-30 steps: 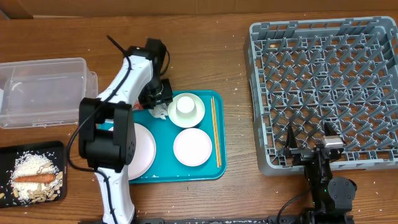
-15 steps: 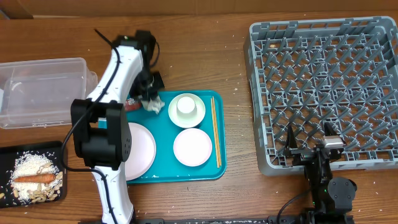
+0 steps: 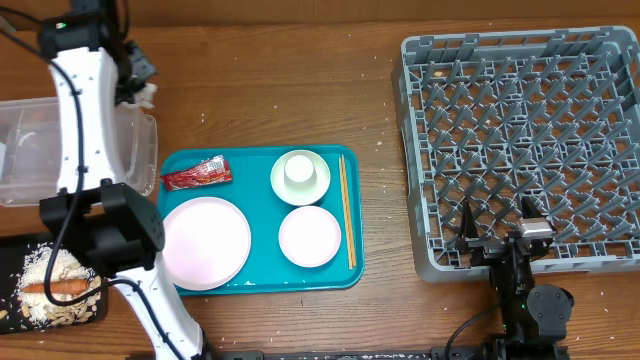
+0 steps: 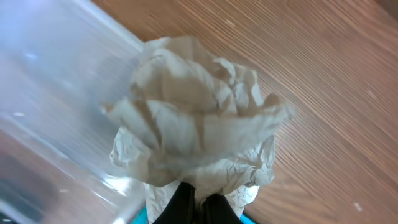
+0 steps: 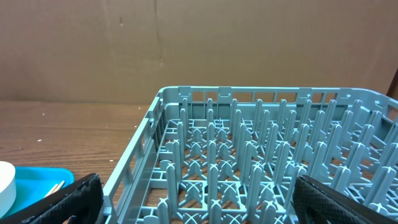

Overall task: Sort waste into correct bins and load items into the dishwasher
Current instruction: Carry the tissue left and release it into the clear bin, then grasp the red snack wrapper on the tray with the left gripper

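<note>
White tissue ball (image 4: 193, 118) pinched by left gripper (image 4: 193, 202) over clear tub (image 3: 70, 150) rim, for binning; right gripper (image 5: 198, 182) spread, idle.

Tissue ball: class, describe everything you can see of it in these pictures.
The tissue ball is off-white paper, crumpled into deep folds and roughly round. The left gripper, shut, pinches its lower edge. It is held above the edge of the clear tub, with the wooden table on its other side.

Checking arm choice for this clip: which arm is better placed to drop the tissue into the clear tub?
Left. Its jaws hold the tissue ball at the rim of the clear tub; the right arm sits away by the dish rack.
</note>
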Robot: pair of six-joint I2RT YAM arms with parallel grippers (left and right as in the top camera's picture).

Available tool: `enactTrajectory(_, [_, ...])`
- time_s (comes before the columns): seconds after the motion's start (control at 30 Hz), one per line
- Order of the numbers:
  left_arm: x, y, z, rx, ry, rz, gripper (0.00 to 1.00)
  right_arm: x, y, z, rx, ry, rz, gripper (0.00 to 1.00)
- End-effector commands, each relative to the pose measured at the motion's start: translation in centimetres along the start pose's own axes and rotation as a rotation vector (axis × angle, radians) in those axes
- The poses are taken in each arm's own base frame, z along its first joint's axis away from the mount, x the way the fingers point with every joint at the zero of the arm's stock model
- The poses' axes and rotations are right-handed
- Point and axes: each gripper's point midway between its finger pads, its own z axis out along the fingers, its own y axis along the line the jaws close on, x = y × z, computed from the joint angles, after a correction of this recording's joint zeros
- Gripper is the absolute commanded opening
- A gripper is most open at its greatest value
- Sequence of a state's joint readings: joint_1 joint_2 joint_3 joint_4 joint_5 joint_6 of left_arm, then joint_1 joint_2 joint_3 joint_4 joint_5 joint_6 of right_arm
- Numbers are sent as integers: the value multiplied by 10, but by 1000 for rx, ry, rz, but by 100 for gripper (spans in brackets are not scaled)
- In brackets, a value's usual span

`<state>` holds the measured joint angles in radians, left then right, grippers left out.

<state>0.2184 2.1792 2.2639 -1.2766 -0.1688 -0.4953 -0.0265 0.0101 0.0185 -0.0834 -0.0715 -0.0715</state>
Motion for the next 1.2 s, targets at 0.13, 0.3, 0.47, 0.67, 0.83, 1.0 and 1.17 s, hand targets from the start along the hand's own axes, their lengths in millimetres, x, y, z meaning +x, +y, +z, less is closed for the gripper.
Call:
enactTrajectory(0.13, [-9, 69, 9, -80, 61, -115, 77, 2, -2, 0, 8, -1, 4, 100])
enactTrajectory(0.3, [37, 57, 1, 5, 274, -118, 74, 2, -2, 0, 8, -1, 4, 100])
enactTrajectory(0.47, [83, 4, -18, 181, 441, 44, 69, 2, -2, 0, 8, -1, 4, 100])
enactTrajectory(0.67, [128, -36, -34, 124, 495, 145, 66, 2, -2, 0, 8, -1, 4, 100])
enactTrajectory(0.83, [144, -40, -38, -61, 445, 21, 64, 2, -2, 0, 8, -1, 4, 100])
enactTrajectory(1.0, [154, -31, -29, -183, 432, -140, 65, 2, -2, 0, 8, -1, 4, 100])
enactTrajectory(1.17, [172, -9, -15, -320, 450, -224, 68, 2, -2, 0, 8, -1, 4, 100])
